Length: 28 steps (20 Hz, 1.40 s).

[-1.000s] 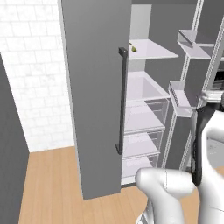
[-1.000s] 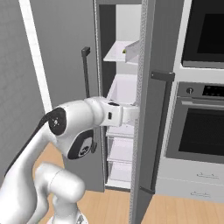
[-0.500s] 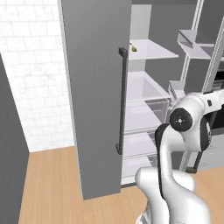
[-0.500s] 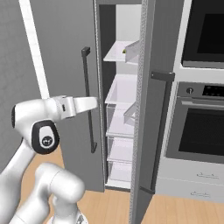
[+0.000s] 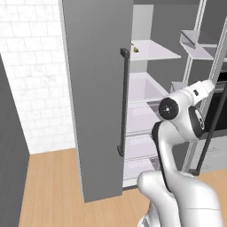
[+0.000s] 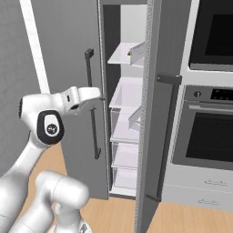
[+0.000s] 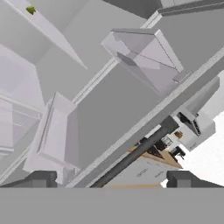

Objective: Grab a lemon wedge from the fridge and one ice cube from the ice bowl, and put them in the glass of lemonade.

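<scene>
The fridge [image 5: 93, 88] stands with only the right grey door swung open. A tiny yellow-green lemon wedge [image 5: 135, 49] lies on the upper white shelf, at the shelf's left front; it is also in the right base view [image 6: 129, 53] and small at the top left of the hand view [image 7: 30, 9]. My gripper [image 6: 96, 96] hovers in front of the opening, beside the left door's dark bar handle [image 6: 91, 104], well below the wedge. In the hand view the gripper [image 7: 113, 178] stands wide open and holds nothing. The ice bowl and the glass of lemonade are out of view.
Clear drawers [image 6: 127, 154] stack under the middle shelves. The right door [image 6: 152, 113] carries bins [image 5: 195, 42] and juts toward me. A black oven [image 6: 214, 136] and microwave [image 6: 218, 32] sit to the right. A white tiled wall [image 5: 31, 66] and wood floor lie left.
My arm has drawn back out of the fridge's middle shelves and swung left to just in front of the left door's handle. The gripper has stayed open.
</scene>
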Motion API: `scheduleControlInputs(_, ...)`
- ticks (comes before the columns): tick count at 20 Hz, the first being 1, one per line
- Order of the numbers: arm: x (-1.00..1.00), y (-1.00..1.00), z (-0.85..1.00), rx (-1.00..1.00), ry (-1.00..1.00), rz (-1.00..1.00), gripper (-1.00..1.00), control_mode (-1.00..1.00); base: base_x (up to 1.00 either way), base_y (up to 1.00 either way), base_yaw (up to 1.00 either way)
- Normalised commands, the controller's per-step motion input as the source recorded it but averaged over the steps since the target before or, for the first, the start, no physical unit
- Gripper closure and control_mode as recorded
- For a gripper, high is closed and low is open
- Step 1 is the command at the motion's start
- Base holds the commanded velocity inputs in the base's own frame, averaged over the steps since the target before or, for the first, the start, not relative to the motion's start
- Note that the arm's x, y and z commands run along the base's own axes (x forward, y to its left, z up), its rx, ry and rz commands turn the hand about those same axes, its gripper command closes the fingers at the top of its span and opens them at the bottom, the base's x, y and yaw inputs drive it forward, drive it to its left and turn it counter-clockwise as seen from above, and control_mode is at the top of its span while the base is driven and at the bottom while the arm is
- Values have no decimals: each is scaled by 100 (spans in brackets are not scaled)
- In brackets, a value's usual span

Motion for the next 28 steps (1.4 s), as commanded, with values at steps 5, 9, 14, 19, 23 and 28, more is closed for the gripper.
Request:
scheduleControlInputs(5, 59, 0, -13, 0, 4, -1, -100, -100, 0, 0, 0)
scheduleControlInputs(9, 68, -16, -29, 0, 26, 0, -100, -100, 0, 0, 0)
scheduleControlInputs(14, 85, -6, -41, 0, 20, -1, -100, -100, 0, 0, 0)
scheduleControlInputs(19, 70, -8, -55, -1, 15, -3, -100, -100, 0, 0, 0)
scheduleControlInputs(23, 33, -39, -56, 0, 3, -5, -100, -100, 0, 0, 0)
scheduleControlInputs(28, 22, -49, -51, 0, 0, -5, -100, -100, 0, 0, 0)
